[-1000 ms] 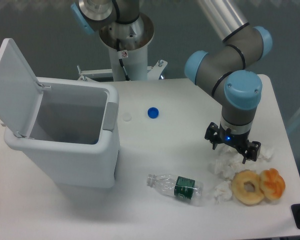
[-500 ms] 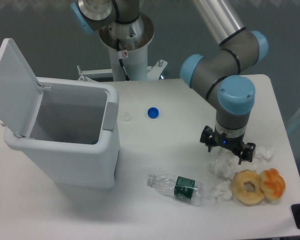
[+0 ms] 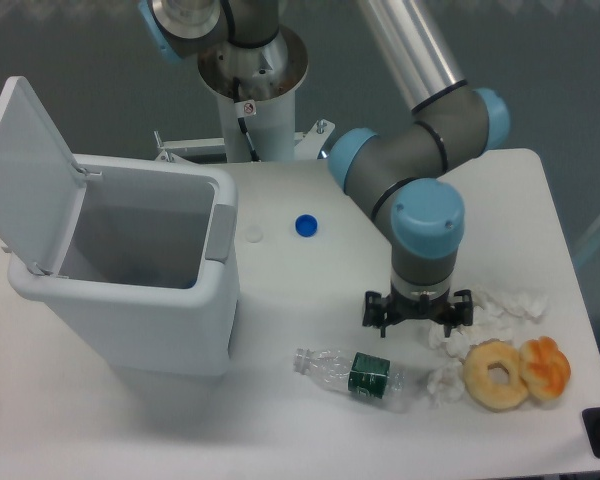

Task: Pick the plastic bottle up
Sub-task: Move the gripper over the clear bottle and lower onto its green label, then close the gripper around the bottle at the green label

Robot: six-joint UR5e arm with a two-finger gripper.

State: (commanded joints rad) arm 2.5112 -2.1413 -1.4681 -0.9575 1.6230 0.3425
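Plastic bottle (image 3: 352, 372) lying flat; tissue wads (image 3: 446, 380), doughnut (image 3: 496, 375) beside.

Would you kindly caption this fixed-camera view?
Open two-finger gripper hovers above the clear, green-labelled plastic bottle lying on the white table.

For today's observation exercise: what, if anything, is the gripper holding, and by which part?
Nothing is held. The gripper hangs open above the table, apart from the plastic bottle, which lies on its side below it.
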